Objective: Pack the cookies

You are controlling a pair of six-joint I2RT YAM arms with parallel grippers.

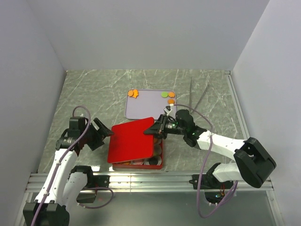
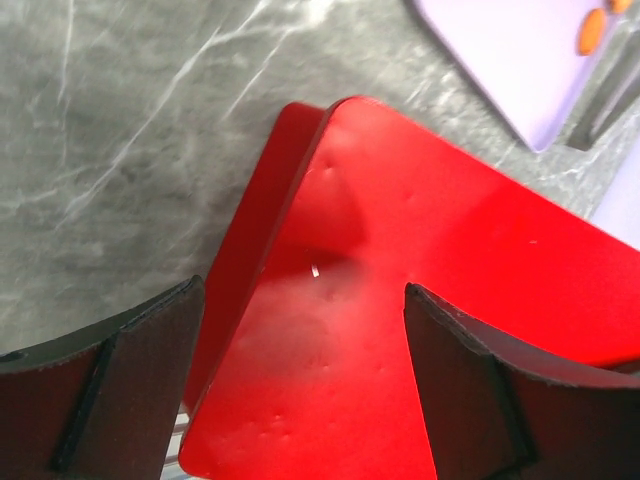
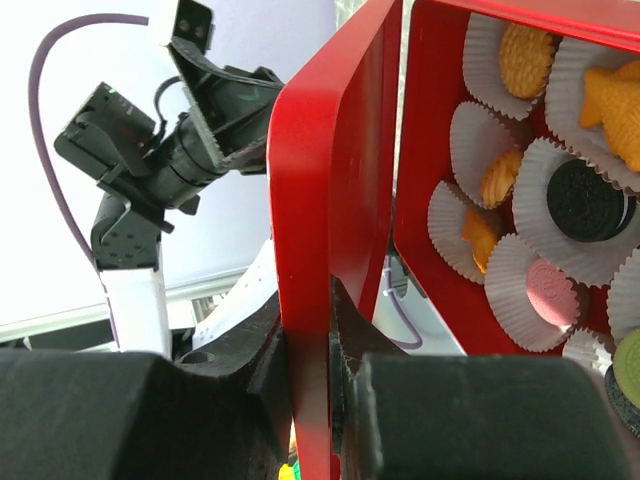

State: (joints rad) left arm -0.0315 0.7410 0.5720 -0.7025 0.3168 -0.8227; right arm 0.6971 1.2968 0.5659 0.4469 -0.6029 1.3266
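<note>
Cookies (image 3: 585, 200) sit cupped in red box (image 3: 430, 150); lid (image 1: 131, 141) tilted above.

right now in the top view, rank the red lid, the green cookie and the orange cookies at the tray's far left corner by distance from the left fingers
1. red lid, just right of the left fingers.
2. orange cookies, on the tray, at its far left corner.
3. green cookie, near its far right corner.

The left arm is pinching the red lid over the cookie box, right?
No. The right end effector is pinching the red lid over the cookie box; the right wrist view shows it clamped on the lid's edge. The left end effector is open.
</note>
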